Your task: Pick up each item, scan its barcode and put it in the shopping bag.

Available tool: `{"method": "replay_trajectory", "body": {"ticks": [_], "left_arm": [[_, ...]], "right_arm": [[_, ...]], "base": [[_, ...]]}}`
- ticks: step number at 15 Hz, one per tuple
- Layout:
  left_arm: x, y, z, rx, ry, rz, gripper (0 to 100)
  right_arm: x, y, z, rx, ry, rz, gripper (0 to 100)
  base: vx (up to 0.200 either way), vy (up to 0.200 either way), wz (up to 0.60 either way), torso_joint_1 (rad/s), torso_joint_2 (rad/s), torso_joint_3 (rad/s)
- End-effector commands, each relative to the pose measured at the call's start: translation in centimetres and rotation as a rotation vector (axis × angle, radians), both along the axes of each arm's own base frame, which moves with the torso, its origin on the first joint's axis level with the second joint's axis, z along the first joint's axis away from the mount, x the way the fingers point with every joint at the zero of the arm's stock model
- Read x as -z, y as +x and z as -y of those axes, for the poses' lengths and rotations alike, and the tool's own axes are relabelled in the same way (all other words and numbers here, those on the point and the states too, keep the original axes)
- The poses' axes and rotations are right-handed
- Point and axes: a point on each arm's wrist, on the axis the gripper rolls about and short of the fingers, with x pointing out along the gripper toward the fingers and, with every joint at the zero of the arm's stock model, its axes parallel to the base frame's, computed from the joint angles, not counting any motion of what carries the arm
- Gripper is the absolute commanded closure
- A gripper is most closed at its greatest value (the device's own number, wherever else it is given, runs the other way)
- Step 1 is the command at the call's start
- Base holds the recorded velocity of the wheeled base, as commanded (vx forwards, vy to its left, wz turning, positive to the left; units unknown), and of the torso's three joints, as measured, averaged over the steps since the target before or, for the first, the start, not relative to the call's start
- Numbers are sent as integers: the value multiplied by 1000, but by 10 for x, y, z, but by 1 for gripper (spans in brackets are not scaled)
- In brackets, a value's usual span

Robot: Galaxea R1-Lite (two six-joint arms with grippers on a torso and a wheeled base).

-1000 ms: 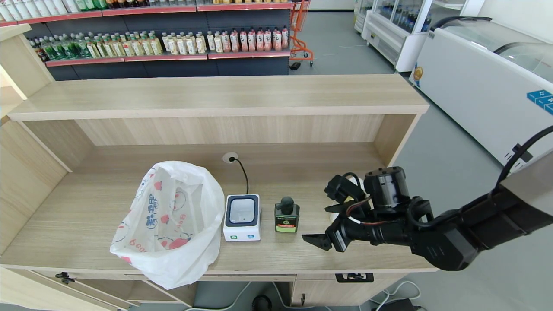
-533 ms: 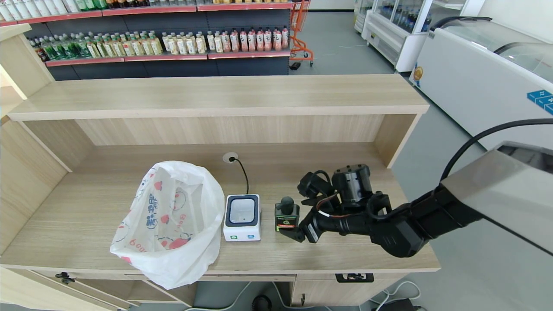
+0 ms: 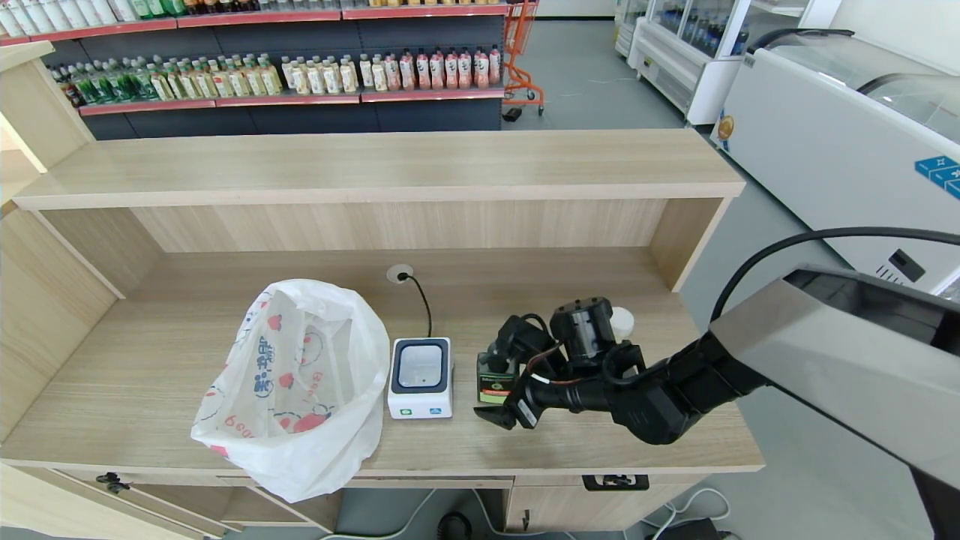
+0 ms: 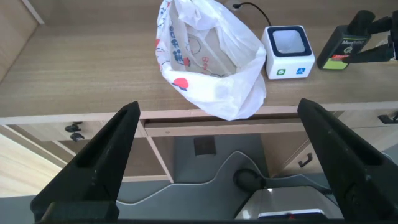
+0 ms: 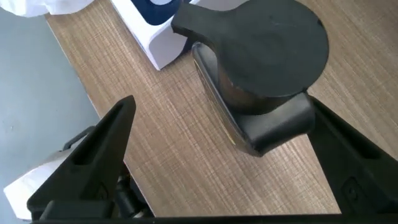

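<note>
The black-capped bottle (image 3: pixel 496 381) is seen standing on the desk (image 3: pixel 187 352) at lower centre, just right of the barcode scanner (image 3: pixel 421 377), with the shopping bag (image 3: pixel 300 382) at lower left. It is flanked by the spread right end effector (image 5: pixel 221 109). The left end effector (image 4: pixel 219 109) is likewise spread.

On the pale wooden surface (image 3: pixel 172 337), the white plastic shopping bag (image 3: pixel 300 382) lies at 9 o'clock of the white square barcode scanner (image 3: pixel 421 377). The dark black-capped bottle (image 3: pixel 493 386) stands at its 3 o'clock, straddled by the right end effector (image 5: pixel 221 109).
</note>
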Motion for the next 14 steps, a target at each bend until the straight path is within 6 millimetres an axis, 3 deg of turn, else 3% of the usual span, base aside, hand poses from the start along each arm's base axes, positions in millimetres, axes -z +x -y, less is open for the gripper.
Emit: {"method": "replay_trajectory", "body": {"ticks": [1, 3, 4, 9, 14], "left_arm": [[0, 0, 0, 0, 0, 0, 0], [0, 0, 0, 0, 0, 0, 0], [0, 0, 0, 0, 0, 0, 0], [0, 0, 0, 0, 0, 0, 0], [0, 0, 0, 0, 0, 0, 0]], "right_arm": [[7, 5, -4, -1, -3, -5, 0], [7, 12, -9, -2, 7, 13, 0], [7, 17, -10, -2, 11, 27, 100], [6, 22, -5, 15, 13, 31, 100], [5, 7, 11, 28, -12, -8, 100]], "base": [[0, 0, 0, 0, 0, 0], [0, 0, 0, 0, 0, 0], [0, 0, 0, 0, 0, 0], [0, 0, 0, 0, 0, 0], [0, 0, 0, 0, 0, 0]]}}
